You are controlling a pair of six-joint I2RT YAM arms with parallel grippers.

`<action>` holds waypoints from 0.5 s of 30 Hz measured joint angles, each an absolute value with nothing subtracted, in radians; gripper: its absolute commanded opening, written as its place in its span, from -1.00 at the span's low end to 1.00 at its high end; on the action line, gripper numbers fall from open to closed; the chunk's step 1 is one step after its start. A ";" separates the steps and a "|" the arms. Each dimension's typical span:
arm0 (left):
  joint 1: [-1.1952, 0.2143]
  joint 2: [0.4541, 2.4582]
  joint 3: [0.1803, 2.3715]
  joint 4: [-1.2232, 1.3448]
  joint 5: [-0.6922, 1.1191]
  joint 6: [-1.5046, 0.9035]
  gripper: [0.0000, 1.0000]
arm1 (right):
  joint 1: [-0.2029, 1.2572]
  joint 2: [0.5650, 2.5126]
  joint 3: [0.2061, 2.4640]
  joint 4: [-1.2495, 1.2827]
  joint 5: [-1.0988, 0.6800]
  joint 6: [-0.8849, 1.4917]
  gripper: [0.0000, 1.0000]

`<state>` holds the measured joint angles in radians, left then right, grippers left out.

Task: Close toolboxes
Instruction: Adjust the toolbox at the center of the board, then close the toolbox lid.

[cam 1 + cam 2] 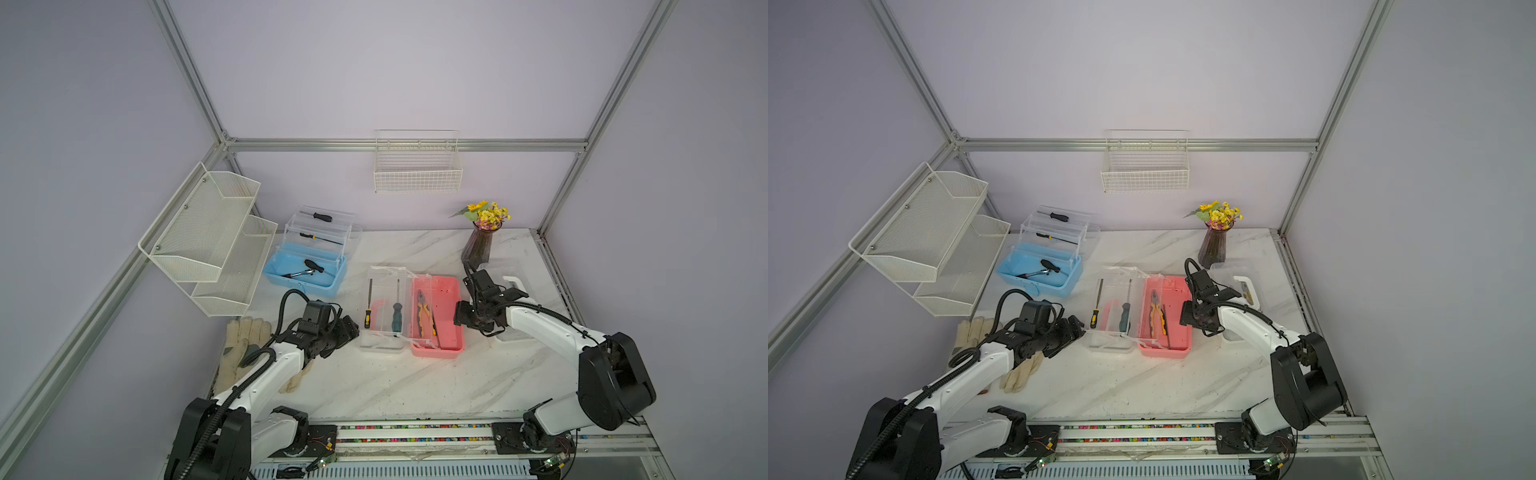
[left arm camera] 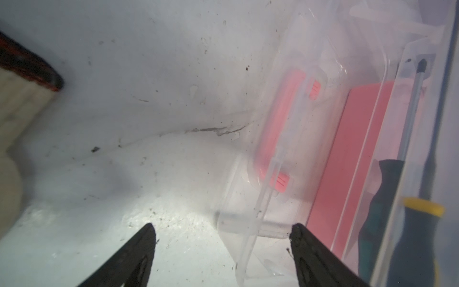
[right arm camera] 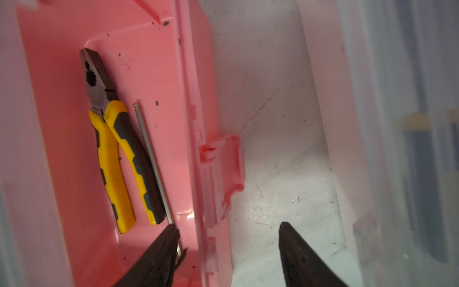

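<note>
The marble table (image 1: 415, 386) is bare along its near edge, which leaves wide room in front of the boxes. At the back left the blue toolbox (image 1: 299, 284) stands open, with clear trays stepped up behind it. In the middle the pink toolbox (image 1: 436, 352) lies open, its clear lid (image 1: 380, 345) folded out to the left. The white toolbox (image 1: 517, 282) sits just right of it, partly behind the right arm, with only a narrow strip of marble between them. The left gripper (image 2: 223, 231) is spread wide and holds nothing; the clear lid's corner shows between its fingers. The right gripper (image 3: 228, 228), also spread and empty, straddles the pink wall by the latch (image 3: 221, 171), with one finger inside near the pliers (image 3: 111, 149).
</note>
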<state>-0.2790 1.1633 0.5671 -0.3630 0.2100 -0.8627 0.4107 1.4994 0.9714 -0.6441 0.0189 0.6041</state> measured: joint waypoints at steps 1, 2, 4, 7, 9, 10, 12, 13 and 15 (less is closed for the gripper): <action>-0.291 1.179 0.567 -0.355 0.211 -0.864 0.52 | 0.411 1.504 0.971 -0.636 0.012 0.609 0.17; -0.298 1.194 0.567 -0.351 0.211 -0.865 0.45 | 0.411 1.506 0.972 -0.627 0.006 0.610 0.13; -0.303 1.218 0.567 -0.339 0.210 -0.864 0.32 | 0.411 1.512 0.972 -0.607 0.002 0.611 0.06; -0.303 1.251 0.567 -0.321 0.208 -0.861 0.07 | 0.411 1.537 0.972 -0.582 -0.001 0.606 -0.12; -0.305 1.272 0.569 -0.305 0.215 -0.854 -0.06 | 0.411 1.556 0.972 -0.567 -0.004 0.603 -0.21; -0.306 1.279 0.570 -0.299 0.217 -0.852 -0.12 | 0.411 1.562 0.972 -0.563 -0.006 0.603 -0.24; -0.309 1.291 0.575 -0.289 0.224 -0.848 -0.25 | 0.411 1.569 0.971 -0.555 -0.009 0.602 -0.28; -0.310 1.295 0.579 -0.285 0.228 -0.843 -0.31 | 0.413 1.570 0.972 -0.551 -0.009 0.600 -0.30; -0.310 1.296 0.584 -0.280 0.232 -0.841 -0.48 | 0.420 1.570 0.972 -0.548 -0.007 0.598 -0.30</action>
